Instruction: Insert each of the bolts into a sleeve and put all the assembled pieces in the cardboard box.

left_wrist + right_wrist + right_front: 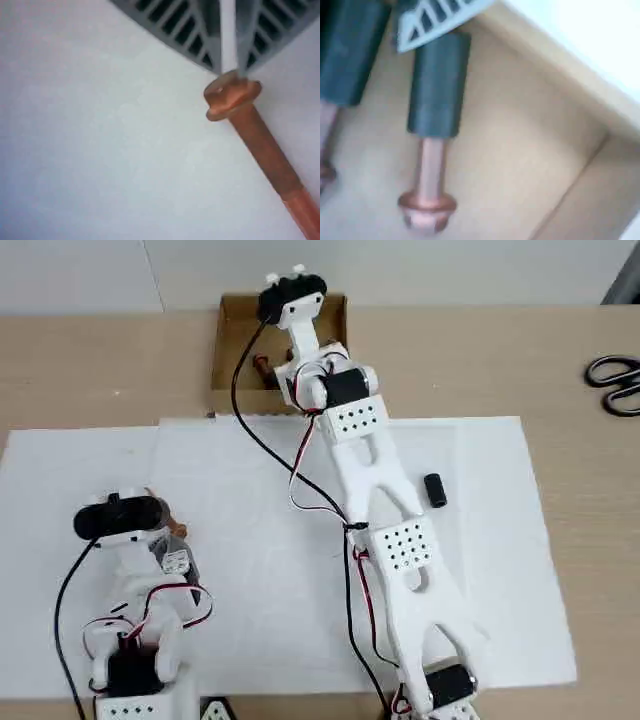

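Since the right gripper [283, 352] hangs over the box [228, 350] at the upper centre of the high view, the step in hand looks like dropping off an assembled piece. In the right wrist view a bolt-in-sleeve piece [436, 100] lies along the box floor, with a grey finger [435, 20] touching its sleeve end. A second piece [345, 50] sits just beside it. I cannot tell whether the jaws grip the piece or are open.

To do this well, the piece should be let go low, parallel to its neighbour. The arm should then lift straight up, so the finger does not drag the sleeve off the bolt or catch the box wall.

The left gripper [160, 508] sits over the paper [250, 540] at the lower left. A bare bolt [250, 135] lies on the paper with its head against a finger tip, and here too the grip cannot be judged. A loose sleeve [434, 490] lies right of centre, well apart from that bolt, so one more pairing probably remains.
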`<move>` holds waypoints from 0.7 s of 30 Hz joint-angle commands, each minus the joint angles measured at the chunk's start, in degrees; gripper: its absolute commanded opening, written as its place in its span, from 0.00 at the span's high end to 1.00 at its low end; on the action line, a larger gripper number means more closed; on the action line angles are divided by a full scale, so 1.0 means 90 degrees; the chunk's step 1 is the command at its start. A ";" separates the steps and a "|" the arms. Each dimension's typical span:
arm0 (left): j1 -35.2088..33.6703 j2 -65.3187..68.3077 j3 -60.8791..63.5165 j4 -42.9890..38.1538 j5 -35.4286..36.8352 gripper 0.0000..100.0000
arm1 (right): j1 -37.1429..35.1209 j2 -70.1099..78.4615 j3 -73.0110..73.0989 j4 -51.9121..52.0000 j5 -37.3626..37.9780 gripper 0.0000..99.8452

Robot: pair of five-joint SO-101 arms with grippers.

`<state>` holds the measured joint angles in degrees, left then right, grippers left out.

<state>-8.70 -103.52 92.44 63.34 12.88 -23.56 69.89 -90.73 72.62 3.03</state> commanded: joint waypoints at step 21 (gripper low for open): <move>-0.0039 -0.0068 -0.0063 -0.0078 -0.0020 0.99 | 0.0601 -0.1470 -0.0567 0.3101 0.0039 0.78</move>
<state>-8.88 -103.52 92.44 63.34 12.88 -19.78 61.45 -94.24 99.08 3.03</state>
